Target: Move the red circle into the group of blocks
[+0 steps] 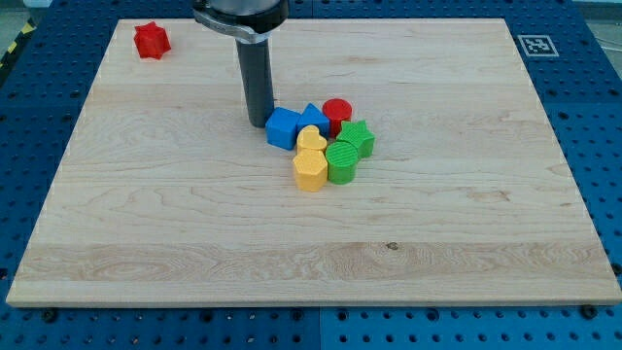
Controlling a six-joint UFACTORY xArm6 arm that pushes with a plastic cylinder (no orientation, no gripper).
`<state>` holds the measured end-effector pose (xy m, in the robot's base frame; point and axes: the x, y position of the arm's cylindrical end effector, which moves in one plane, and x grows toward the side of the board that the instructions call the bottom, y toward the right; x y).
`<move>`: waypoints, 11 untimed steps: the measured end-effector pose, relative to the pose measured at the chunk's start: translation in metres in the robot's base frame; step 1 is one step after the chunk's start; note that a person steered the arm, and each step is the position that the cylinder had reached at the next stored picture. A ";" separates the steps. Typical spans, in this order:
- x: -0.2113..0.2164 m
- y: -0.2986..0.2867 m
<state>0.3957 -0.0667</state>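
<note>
The red circle [337,112] sits at the upper right of a tight group of blocks near the board's middle, touching the blue triangle-like block [313,118] and the green star [359,137]. The group also holds a blue cube [283,128], a yellow heart [310,140], a yellow hexagon [310,169] and a green cylinder [342,161]. My tip [259,122] stands just left of the blue cube, touching or nearly touching it.
A red star-shaped block [152,40] lies alone at the board's top left corner. The wooden board [146,224] rests on a blue perforated table. A fiducial tag [536,44] marks the top right corner.
</note>
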 end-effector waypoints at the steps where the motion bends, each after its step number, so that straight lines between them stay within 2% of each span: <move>1: -0.046 0.003; 2: -0.066 0.054; 3: -0.054 0.118; 4: -0.029 0.138; 8: -0.007 0.114; 11: -0.007 0.102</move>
